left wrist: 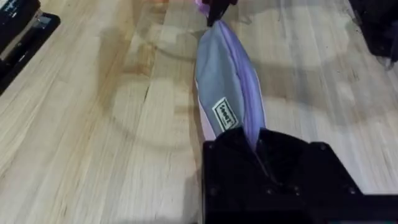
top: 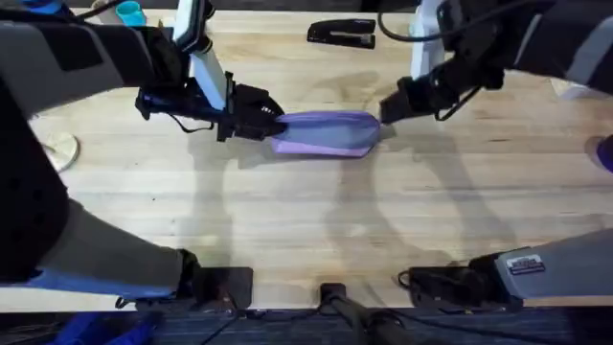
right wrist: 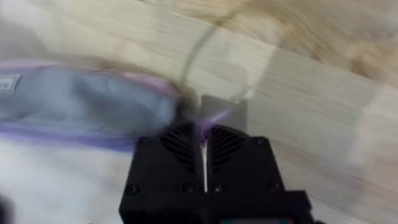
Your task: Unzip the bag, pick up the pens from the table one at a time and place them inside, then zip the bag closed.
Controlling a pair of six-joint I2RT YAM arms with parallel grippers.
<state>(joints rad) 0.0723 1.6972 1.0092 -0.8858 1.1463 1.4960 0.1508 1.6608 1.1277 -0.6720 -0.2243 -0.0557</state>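
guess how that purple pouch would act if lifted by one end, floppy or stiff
Probably floppy: the pouch is soft fabric that bulges between the left gripper and right gripper pinching its ends. It looks light for its size and, lying flat on the table, unlikely to roll.

Overhead above table (top: 306, 220); both wrist views close, sharing the bag (top: 326, 132).

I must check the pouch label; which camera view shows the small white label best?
Left wrist view: the small white label sits near and unobstructed on the soft lavender-grey pouch. The right wrist view catches its edge; overhead, it is too small.
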